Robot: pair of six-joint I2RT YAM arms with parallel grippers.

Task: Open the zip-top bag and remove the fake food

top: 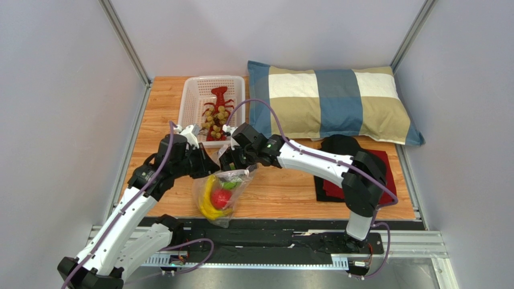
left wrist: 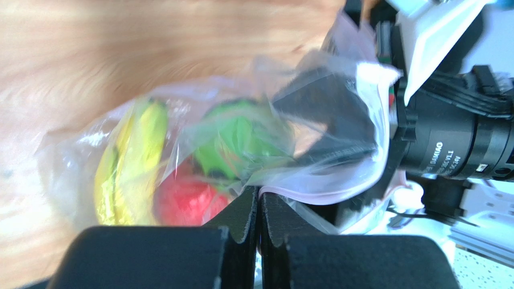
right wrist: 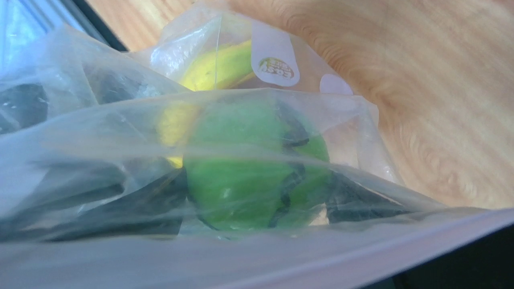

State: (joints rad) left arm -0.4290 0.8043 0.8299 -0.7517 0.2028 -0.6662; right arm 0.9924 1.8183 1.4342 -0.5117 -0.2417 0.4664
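The lobster (top: 222, 95) and grapes (top: 216, 119) sit in the basket (top: 188, 103). Banana (top: 208, 202), ball (top: 230, 185) and red fruit (top: 221, 198) are in the bag (top: 242, 177), its rim pinched by the left hand (left wrist: 259, 205). I cannot tell the right hand (top: 233, 158) grip.

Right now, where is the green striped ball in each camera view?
Top external: green striped ball inside the zip-top bag, just left of centre, lower half.
Left wrist: the ball sits centre, right of the banana bunch.
Right wrist: the ball fills the centre.
Shared landmark: the banana bunch beside the ball.
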